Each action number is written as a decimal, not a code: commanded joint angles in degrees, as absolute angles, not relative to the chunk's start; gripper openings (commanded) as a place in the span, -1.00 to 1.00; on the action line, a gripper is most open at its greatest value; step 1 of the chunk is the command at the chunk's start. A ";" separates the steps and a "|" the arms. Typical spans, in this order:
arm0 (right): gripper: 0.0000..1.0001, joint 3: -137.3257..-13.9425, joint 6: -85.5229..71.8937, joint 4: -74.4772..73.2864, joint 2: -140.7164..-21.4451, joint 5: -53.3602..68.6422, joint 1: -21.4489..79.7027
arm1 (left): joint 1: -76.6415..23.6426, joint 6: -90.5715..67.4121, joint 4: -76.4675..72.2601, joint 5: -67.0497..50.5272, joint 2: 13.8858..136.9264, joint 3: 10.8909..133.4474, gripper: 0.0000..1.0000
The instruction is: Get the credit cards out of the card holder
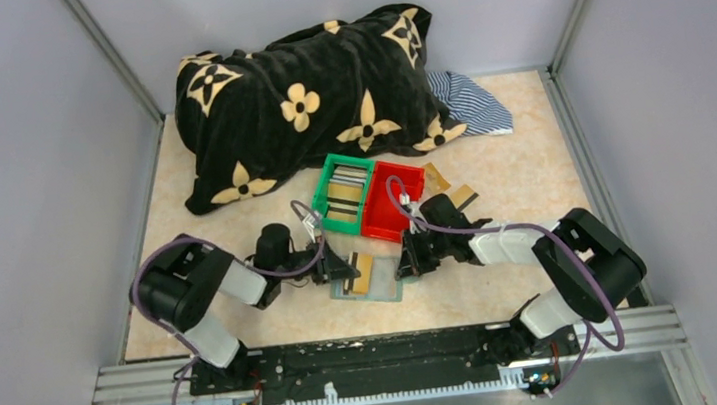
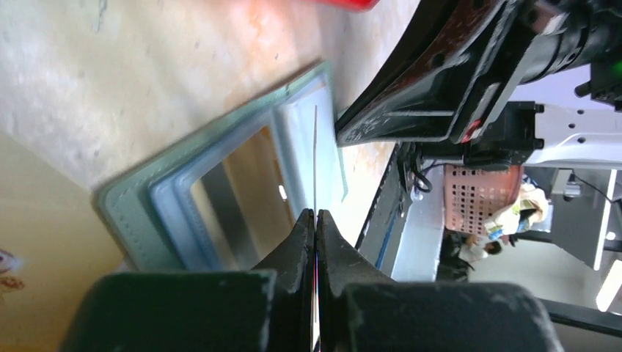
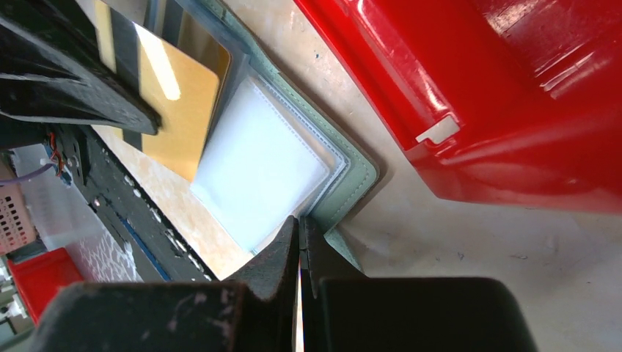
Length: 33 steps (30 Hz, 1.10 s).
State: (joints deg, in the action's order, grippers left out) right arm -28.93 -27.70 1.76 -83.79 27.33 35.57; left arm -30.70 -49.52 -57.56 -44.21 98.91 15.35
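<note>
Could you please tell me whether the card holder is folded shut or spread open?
Spread open: the card holder lies flat, its see-through pockets facing up, with a gold card showing on it.

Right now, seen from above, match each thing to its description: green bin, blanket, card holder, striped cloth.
1 green bin
2 blanket
3 card holder
4 striped cloth

A black with tan flowers
B open, grey-green
C beside the red bin, on its left
D at the blanket's right end

Pairs: 1-C, 2-A, 3-B, 4-D
</note>
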 commanded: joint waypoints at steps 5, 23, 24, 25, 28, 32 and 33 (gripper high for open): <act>-1.00 -25.62 -25.13 -4.65 -87.70 17.00 36.32 | -29.92 -36.44 -32.95 -37.49 89.78 22.04 -1.00; -0.71 -23.68 -23.97 2.90 -55.68 20.05 36.22 | -28.70 -45.56 -60.03 -35.39 65.49 9.70 -1.00; -0.53 -23.80 -24.41 4.52 -54.37 21.11 36.21 | -28.69 -46.68 -63.89 -36.01 66.55 9.27 -1.00; -0.33 -24.19 -24.73 6.02 -53.84 22.13 36.21 | -28.66 -47.46 -66.58 -36.75 67.58 9.30 -1.00; -0.03 -26.44 -25.27 9.42 -55.52 25.01 36.25 | -28.70 -51.40 -76.33 -37.70 70.69 9.09 -1.00; 0.02 -28.03 -26.87 15.77 -59.46 27.03 36.21 | -28.66 -57.95 -91.28 -38.40 76.56 8.94 -1.00; 0.04 -28.04 -27.51 18.21 -59.98 27.59 36.23 | -28.72 -59.29 -94.73 -38.60 78.44 8.89 -1.00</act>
